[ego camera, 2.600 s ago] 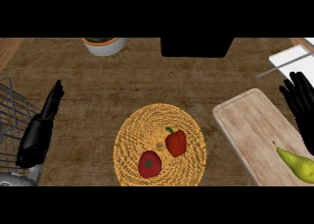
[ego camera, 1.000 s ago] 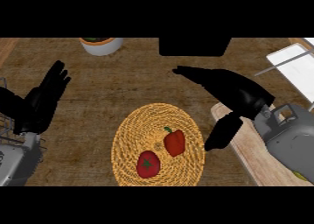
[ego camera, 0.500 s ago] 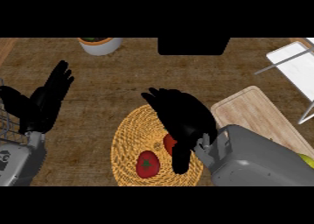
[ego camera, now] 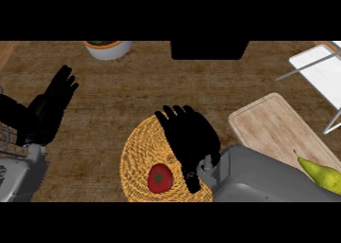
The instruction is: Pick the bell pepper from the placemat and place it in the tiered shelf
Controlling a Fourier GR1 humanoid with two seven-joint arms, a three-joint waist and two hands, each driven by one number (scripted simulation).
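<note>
- Head view: we see the right robot hand [ego camera: 190, 137] spread flat over the right side of the round woven placemat [ego camera: 139, 154], fingers straight and pointing away from us, thumb reaching toward the near edge.
- We cannot see the bell pepper; the black palm hides the part of the placemat beneath it, and we see nothing clasped in it.
- A tomato [ego camera: 159, 178] lies on the placemat's near side, just left of the thumb.
- The left robot hand [ego camera: 50, 114] rests at the left, fingers straight and holding nothing, beside the wire basket at the view's edge.
- Right of the placemat, a wooden cutting board [ego camera: 271, 123] lies on the table [ego camera: 131, 90] with a pear [ego camera: 324, 174] on its near end.
- A white pot [ego camera: 107, 49] stands at the far edge.
</note>
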